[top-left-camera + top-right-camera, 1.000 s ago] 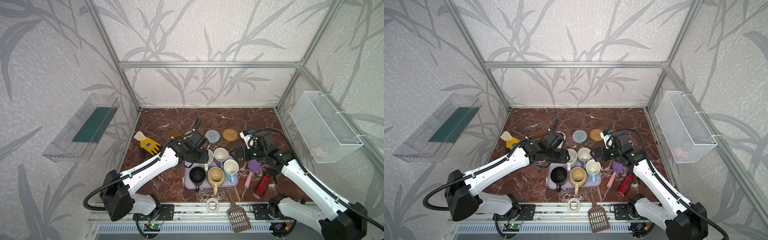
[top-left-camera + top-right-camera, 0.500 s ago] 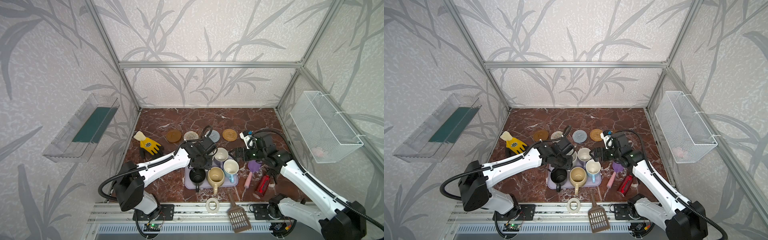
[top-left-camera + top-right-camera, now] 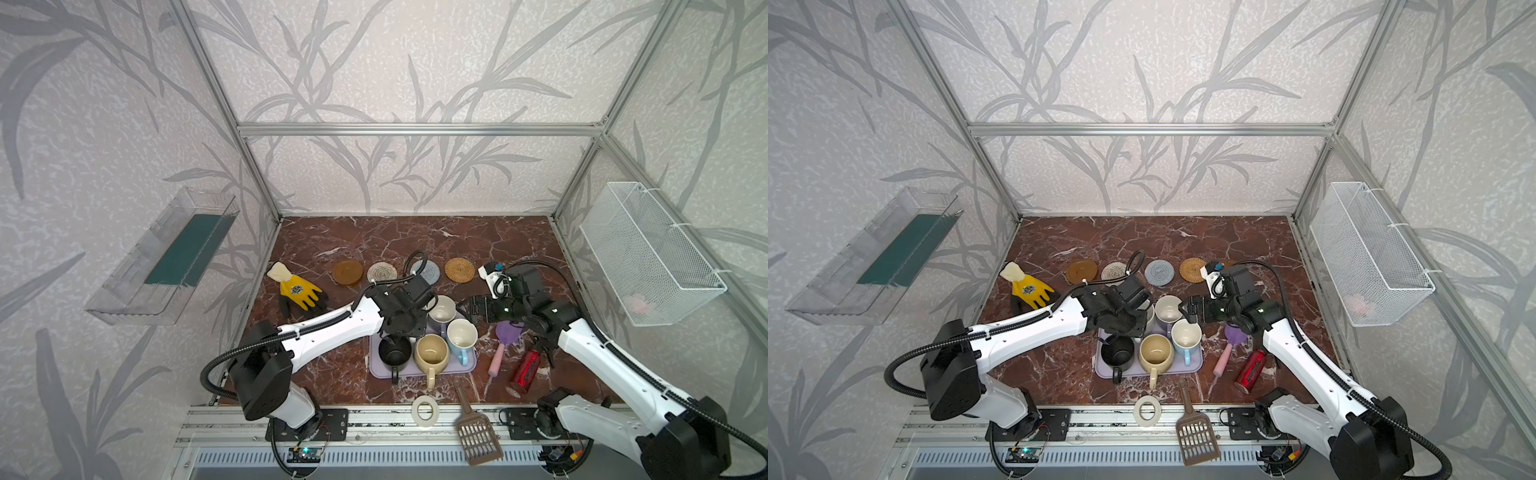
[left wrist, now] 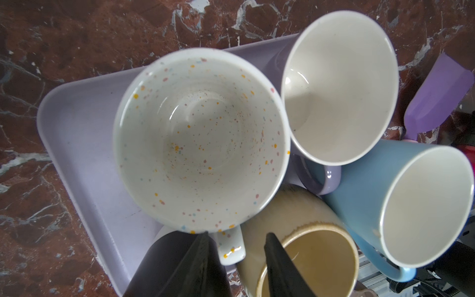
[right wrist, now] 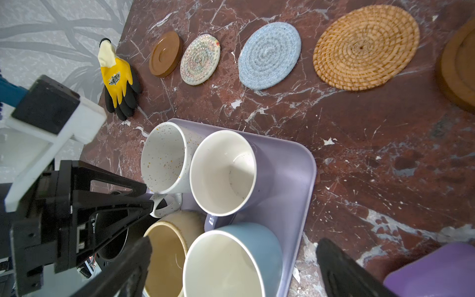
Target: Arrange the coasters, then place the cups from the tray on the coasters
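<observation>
Five cups stand on the lavender tray [image 3: 376, 369]. My left gripper [image 4: 237, 233] hangs over the white speckled cup [image 4: 200, 144], its jaws open either side of that cup's handle [image 4: 231, 248], with a gap showing on one side. The right gripper [image 5: 235, 240] is wide open above and beside the light blue cup [image 5: 231, 262]. The lavender cup [image 3: 442, 309], cream-yellow cup [image 3: 431, 355] and black cup [image 3: 395, 353] stand beside them. Behind the tray lie a brown coaster [image 3: 347, 272], a white-beige one [image 3: 382, 272], a grey-blue one [image 3: 430, 274] and a rattan one [image 3: 459, 269]. Another brown coaster [image 5: 460, 69] shows in the right wrist view.
A yellow and black glove [image 3: 297, 289] lies at the left. A purple scoop [image 3: 507, 334] and a red can [image 3: 525, 370] lie right of the tray. A white tape ring [image 3: 424, 410] and brown slotted scoop [image 3: 476, 432] sit at the front edge. A wire basket [image 3: 648, 257] hangs on the right wall.
My left arm has come down over the tray, onto the speckled cup's handle, and its jaws have narrowed. The right arm has barely moved.
</observation>
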You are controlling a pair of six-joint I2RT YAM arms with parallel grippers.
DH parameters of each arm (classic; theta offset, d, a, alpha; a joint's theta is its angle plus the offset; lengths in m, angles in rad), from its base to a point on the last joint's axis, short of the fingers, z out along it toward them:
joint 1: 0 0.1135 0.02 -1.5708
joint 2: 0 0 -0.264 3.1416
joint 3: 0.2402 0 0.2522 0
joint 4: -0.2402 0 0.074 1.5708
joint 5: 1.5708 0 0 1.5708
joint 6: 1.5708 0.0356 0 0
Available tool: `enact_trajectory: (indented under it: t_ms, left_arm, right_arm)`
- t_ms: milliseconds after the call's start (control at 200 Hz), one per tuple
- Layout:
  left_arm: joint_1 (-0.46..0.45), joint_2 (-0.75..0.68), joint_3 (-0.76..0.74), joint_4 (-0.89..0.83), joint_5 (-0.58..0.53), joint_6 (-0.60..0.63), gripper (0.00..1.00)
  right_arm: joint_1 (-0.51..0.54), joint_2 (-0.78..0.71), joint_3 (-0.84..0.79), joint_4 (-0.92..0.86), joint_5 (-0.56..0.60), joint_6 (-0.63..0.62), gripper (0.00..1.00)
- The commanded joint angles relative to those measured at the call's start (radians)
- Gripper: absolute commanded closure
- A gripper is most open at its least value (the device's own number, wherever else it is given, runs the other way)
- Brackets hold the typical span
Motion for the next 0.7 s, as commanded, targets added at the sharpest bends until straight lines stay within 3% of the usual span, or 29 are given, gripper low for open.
enact_trajectory:
  t_ms: [0,230,695]
  left_arm:
    - [-0.005,0.039,0.006,-0.001,-0.030,-0.013,0.64]
    - [-0.014,0.000,0.020,-0.043,-0.073,-0.023,0.65]
    - [-0.014,0.118,0.064,-0.042,-0.082,-0.017,0.65]
  right_arm:
    - [0.004,-0.004,-0.017,0.017,0.010,0.000,0.01]
    - [0.003,-0.001,-0.019,0.015,0.026,-0.007,0.01]
    - [0.005,-0.008,-0.033,0.013,0.034,-0.011,0.01]
